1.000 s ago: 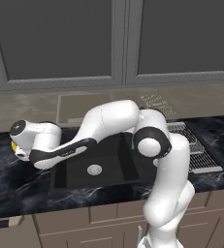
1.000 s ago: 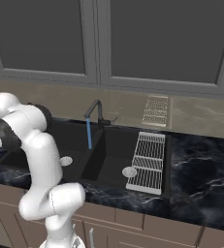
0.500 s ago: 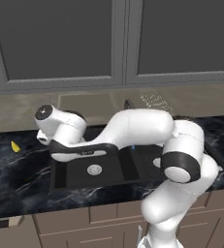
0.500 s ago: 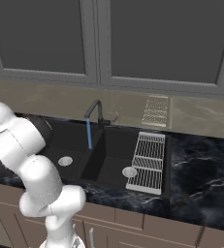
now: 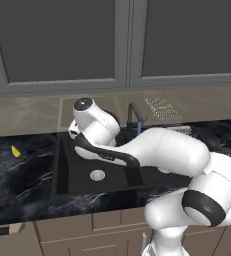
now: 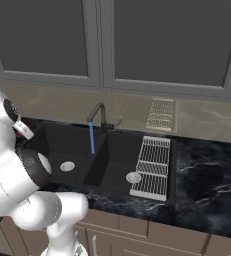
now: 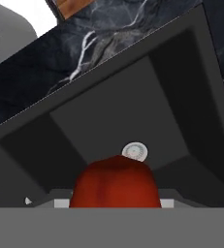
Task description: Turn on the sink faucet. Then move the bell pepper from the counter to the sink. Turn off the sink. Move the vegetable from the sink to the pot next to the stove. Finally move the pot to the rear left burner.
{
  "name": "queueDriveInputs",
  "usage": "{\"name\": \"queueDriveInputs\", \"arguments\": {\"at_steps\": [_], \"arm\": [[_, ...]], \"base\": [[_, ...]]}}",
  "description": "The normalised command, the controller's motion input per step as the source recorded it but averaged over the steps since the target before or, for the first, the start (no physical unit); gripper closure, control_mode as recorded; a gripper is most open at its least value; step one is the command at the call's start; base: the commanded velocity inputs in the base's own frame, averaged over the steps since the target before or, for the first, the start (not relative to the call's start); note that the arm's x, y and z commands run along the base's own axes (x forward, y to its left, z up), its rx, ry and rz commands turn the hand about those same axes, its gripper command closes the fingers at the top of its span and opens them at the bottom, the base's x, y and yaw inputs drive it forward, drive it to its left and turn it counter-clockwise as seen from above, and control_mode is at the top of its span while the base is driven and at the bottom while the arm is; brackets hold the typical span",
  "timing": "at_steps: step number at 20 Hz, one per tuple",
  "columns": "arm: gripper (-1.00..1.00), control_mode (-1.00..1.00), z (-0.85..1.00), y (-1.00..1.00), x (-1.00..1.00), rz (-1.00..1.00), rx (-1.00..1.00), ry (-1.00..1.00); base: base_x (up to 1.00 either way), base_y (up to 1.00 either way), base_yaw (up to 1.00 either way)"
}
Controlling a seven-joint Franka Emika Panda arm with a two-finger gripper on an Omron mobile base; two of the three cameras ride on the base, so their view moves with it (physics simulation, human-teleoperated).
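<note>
Progress: sink faucet runs a blue stream, so step one looks done; bell pepper is off the table, hanging above the sink.
Gripper: clamped on the bell pepper, above the left basin.
Remaining: release into the basin, shut the water, carry it to the pot, pot to the burner.
Views: hand view shows the pepper above the drain; right base view shows the stream and wire rack; left base view shows a yellow wedge.

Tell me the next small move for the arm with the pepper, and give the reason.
Probably lower the hand into the left basin and let go. The hand view shows the red bell pepper held at the gripper, above the sink floor with its silver drain just ahead, and water is running from the faucet.
</note>
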Motion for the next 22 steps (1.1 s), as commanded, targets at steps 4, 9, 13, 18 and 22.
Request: {"name": "queueDriveInputs", "arguments": {"at_steps": [4, 9, 13, 18, 22], "arm": [[1.0, -1.0, -0.13, -0.85, 0.01, -0.06, 0.04, 0.09], [1.0, -1.0, -0.15, -0.55, 0.18, -0.01, 0.01, 0.19], [1.0, -1.0, -0.12, -0.24, 0.35, 0.0, 0.0, 0.25], [1.0, -1.0, -0.31, -0.1, 0.36, 0.0, 0.0, 0.28], [1.0, -1.0, -0.46, -0.01, 0.26, 0.0, -0.04, 0.2]], "base": [[0.0, 0.0, 0.0], [0.0, 0.0, 0.0], [0.0, 0.0, 0.0], [0.0, 0.0, 0.0], [0.0, 0.0, 0.0]]}}
